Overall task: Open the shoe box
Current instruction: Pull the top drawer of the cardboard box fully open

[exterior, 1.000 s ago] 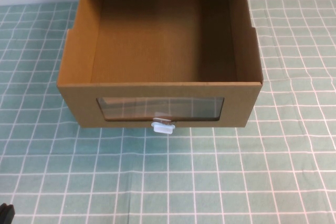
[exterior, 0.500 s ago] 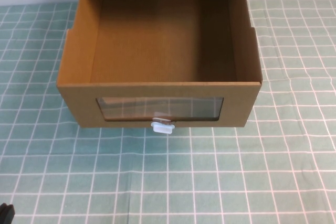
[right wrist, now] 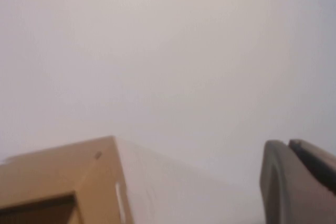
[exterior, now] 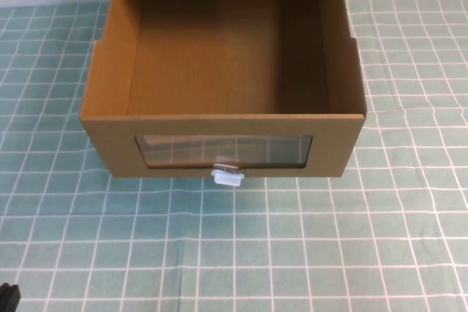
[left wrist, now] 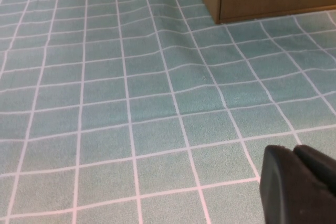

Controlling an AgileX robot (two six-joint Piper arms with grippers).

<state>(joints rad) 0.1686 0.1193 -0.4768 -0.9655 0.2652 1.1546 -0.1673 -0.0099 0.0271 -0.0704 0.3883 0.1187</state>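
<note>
Still no change since 1 s ago: shoe box (exterior: pixel 219 144) open, empty, at worktop far edge; task prob done. Left gripper (left wrist: pixel 293 153) at near-left corner, right gripper (right wrist: pixel 289 148) by box corner, both closed, holding nothing.

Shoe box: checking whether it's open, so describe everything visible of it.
The shoe box is brown cardboard, its drawer pulled out toward the robot and empty, with a clear front window and white pull tab. It rests on the green checked cloth. Nothing touches it: the left gripper is shut at the near left edge, the right gripper shut, outside the high view.
</note>
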